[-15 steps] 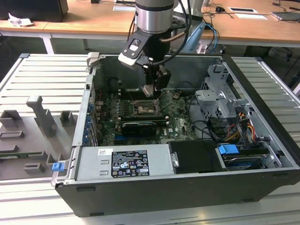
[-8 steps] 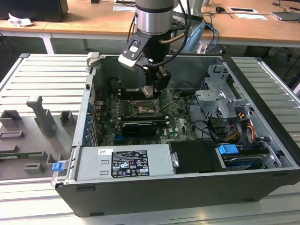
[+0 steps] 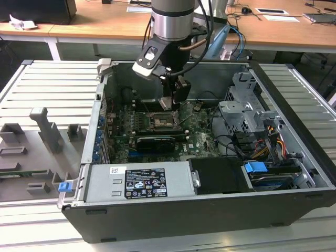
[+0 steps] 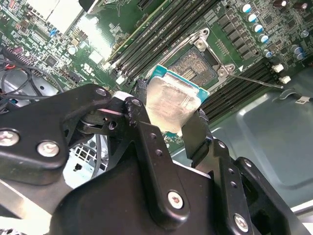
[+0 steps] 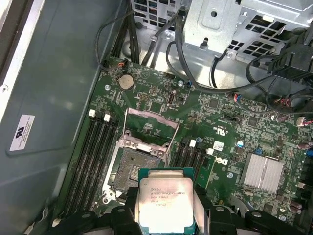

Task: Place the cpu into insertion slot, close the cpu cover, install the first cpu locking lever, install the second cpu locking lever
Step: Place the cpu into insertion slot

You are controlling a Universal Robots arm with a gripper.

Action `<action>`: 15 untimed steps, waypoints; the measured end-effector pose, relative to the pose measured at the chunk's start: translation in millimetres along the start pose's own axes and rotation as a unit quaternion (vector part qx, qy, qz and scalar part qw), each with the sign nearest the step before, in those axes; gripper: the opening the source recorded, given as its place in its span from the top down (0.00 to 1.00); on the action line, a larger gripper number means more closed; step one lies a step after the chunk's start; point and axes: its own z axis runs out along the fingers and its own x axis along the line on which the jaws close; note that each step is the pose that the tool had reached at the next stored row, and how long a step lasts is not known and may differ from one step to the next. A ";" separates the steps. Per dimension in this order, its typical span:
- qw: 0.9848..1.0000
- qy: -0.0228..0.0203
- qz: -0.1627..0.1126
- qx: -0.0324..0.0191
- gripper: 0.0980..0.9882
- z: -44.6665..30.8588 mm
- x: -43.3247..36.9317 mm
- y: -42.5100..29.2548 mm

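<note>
Gripper [image 4: 166, 122]: fingers wide apart on two opposite edges of the chip [image 5: 165, 203]; silvery top faced up in the first wrist view.
Chip position: hung above the board, close to the socket [image 5: 134, 169], not seated; overlapped the socket's edge in both wrist views.
Socket: open, dark contact field bare, nothing in it.
Cover frame [image 5: 151, 116]: flipped up at the socket's far side, off the opening.
Lever [image 4: 254, 82]: thin rod swung out, unlatched as far as could be judged.
Risk 1: bent contacts likely if lowered tilted or offset; narrow edge grip gave little margin against slip.
Risk 2: corner could have caught the socket rim if rotated off square; keying marks too small to check.
Risk 3: fingers could have clipped the cover frame or the memory slots [image 5: 93, 152] on descent.
Case [image 3: 157, 226]: open, on its side on the ribbed bench [image 3: 47, 89]; held the board [image 3: 202, 137], grey supply box [image 3: 139, 181] at front, drive cage [image 3: 247, 110] and cables [image 3: 273, 139] toward the exterior view's right.
Board: carried socket, memory slots either side, finned heat sink [image 5: 261, 174], coin cell [image 5: 126, 81].
</note>
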 end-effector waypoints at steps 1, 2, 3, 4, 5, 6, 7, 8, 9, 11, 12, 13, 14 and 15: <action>1.000 0.000 0.000 0.000 0.52 0.5 0.0 0.0; 1.000 0.000 0.000 0.000 0.52 0.8 0.0 -0.1; 1.000 0.000 0.000 0.000 0.52 1.2 0.0 -0.1; 1.000 0.000 0.000 0.000 0.52 1.4 0.0 -0.1; 1.000 0.000 0.000 0.000 0.52 1.7 0.0 -0.1; 1.000 0.000 0.000 0.000 0.52 2.0 0.0 -0.2; 1.000 0.000 0.000 0.000 0.52 2.3 0.0 -0.2; 1.000 0.000 0.001 0.000 0.52 2.5 0.0 -0.2; 1.000 0.000 0.001 0.000 0.52 2.8 0.0 -0.2; 1.000 0.000 0.001 0.000 0.52 3.5 0.0 -0.3; 1.000 0.000 0.001 0.000 0.52 3.8 0.0 -0.3; 1.000 0.000 0.001 0.000 0.52 4.1 0.0 -0.3; 1.000 0.000 0.001 0.000 0.52 4.5 0.0 -0.3; 1.000 0.000 0.001 0.000 0.52 4.7 0.0 -0.4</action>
